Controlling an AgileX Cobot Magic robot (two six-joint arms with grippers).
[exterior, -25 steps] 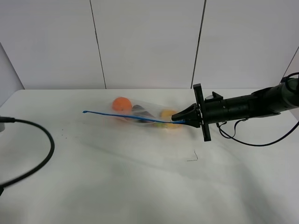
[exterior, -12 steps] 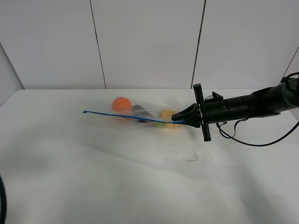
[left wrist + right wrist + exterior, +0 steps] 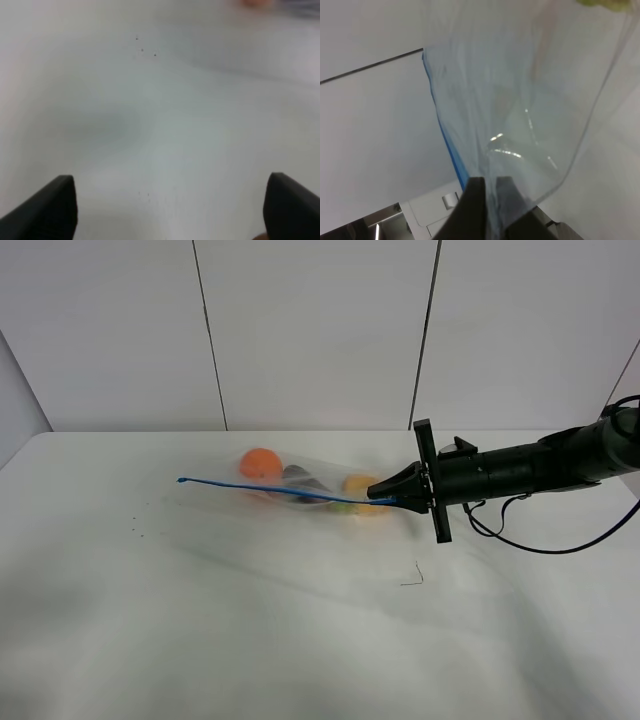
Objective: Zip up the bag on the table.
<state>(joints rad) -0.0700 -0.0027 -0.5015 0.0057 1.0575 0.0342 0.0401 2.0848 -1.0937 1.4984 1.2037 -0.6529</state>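
Overhead, I saw the bag (image 3: 305, 485) lying on the white surface (image 3: 300, 640) a little left of centre and toward the far side, with an orange fruit (image 3: 261, 463) at its left, a yellow one (image 3: 358, 486) at its right and something dark between them. Its blue zip strip (image 3: 270, 488) ran along the near edge from the free left end to the right tool (image 3: 377, 492). That tool reached in from the right, pressed together and pinching the right end of the strip. My right wrist view showed the clear plastic (image 3: 520, 100) and blue strip (image 3: 451, 150) running into the closed fingertips (image 3: 475, 192). The left tool (image 3: 170, 207) was spread wide above bare surface, holding nothing, with a few dark specks (image 3: 145, 49) beyond it.
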